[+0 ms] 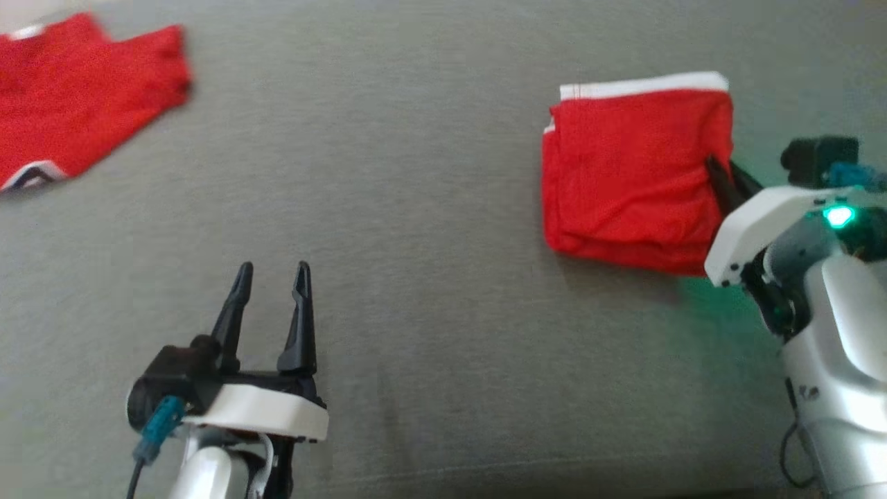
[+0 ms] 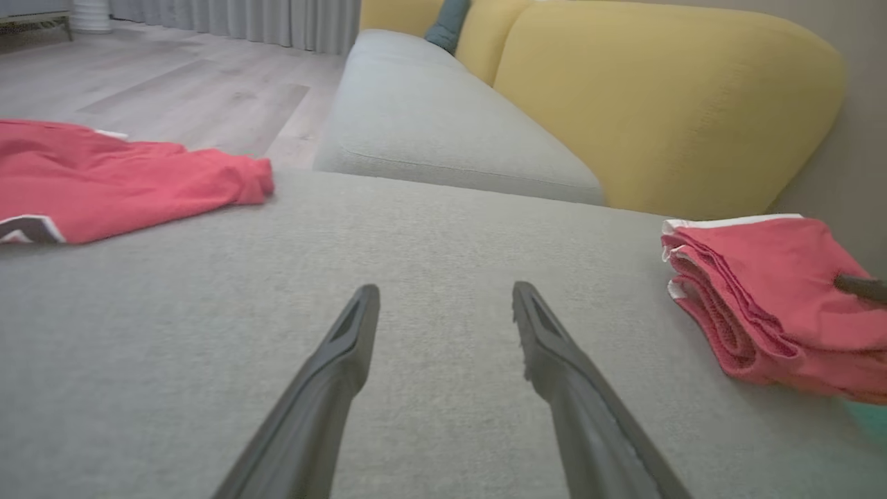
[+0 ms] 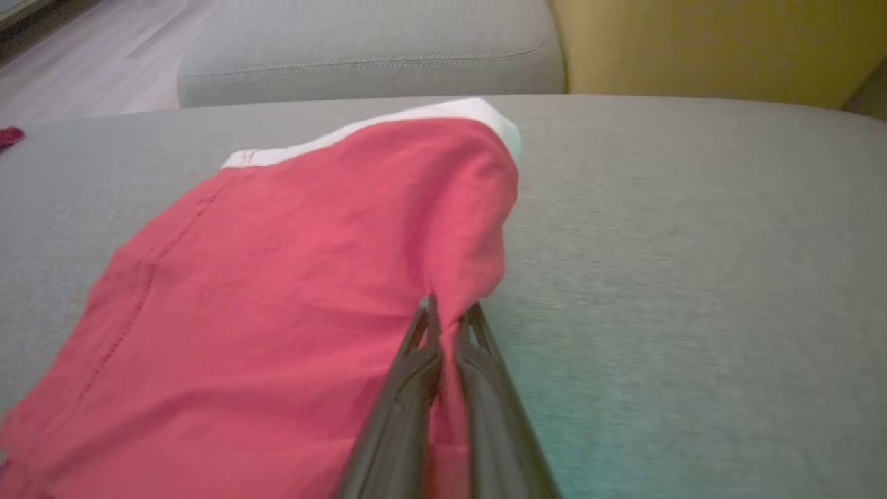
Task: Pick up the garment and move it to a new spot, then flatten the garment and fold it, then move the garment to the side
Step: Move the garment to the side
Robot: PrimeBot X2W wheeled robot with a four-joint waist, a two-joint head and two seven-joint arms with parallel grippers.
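My right gripper point(image 3: 450, 309) has its two fingers pressed almost together, pinching the near right edge of the folded red garment point(image 3: 277, 298). The cloth bunches up right at my fingertips, and the rest of it spreads away ahead and to the left of them. Its white band lies along the far edge. The garment rests on the grey cushion point(image 1: 429, 208), several layers thick.

My left gripper point(image 1: 272, 274) hovers low over bare cushion with its fingers spread wide and nothing between them. The folded garment sits well off to its right. A second red garment point(image 1: 76, 97) lies loose and rumpled far ahead and to the left of it, near the cushion's edge. A yellow backrest point(image 2: 665, 104) rises beyond.
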